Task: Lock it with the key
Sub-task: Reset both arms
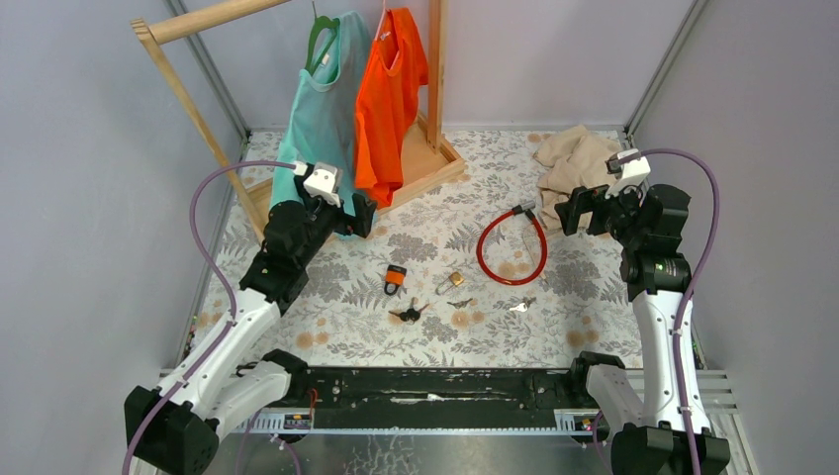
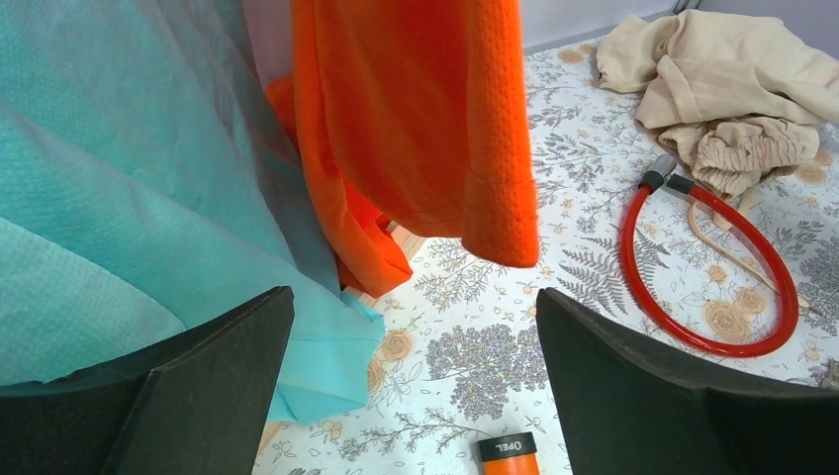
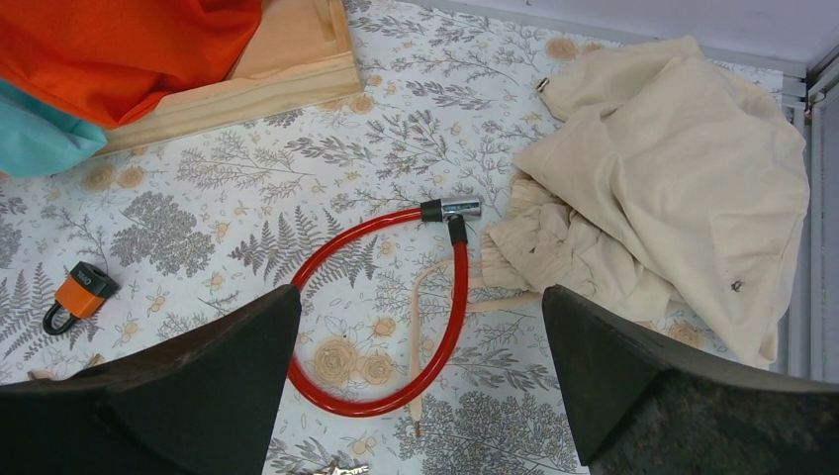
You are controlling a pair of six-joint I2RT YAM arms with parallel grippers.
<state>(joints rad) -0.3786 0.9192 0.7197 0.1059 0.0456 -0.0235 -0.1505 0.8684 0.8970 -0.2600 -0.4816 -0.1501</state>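
Left claw (image 2: 411,297) and right claw (image 3: 420,292) spread, empty, well apart from orange padlock (image 1: 396,278).

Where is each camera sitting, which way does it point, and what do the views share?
Top external: above and behind the bases, looking down on the table; shows the left tool and right tool.
Left wrist: rides the left tool, facing the teal shirt and orange shirt; its dark fingers fill the bottom corners.
Right wrist: rides the right tool, looking down at the red cable lock and beige cloth; its own fingers sit low.
Shared: both wrist views show the red cable lock, beige cloth and orange padlock.
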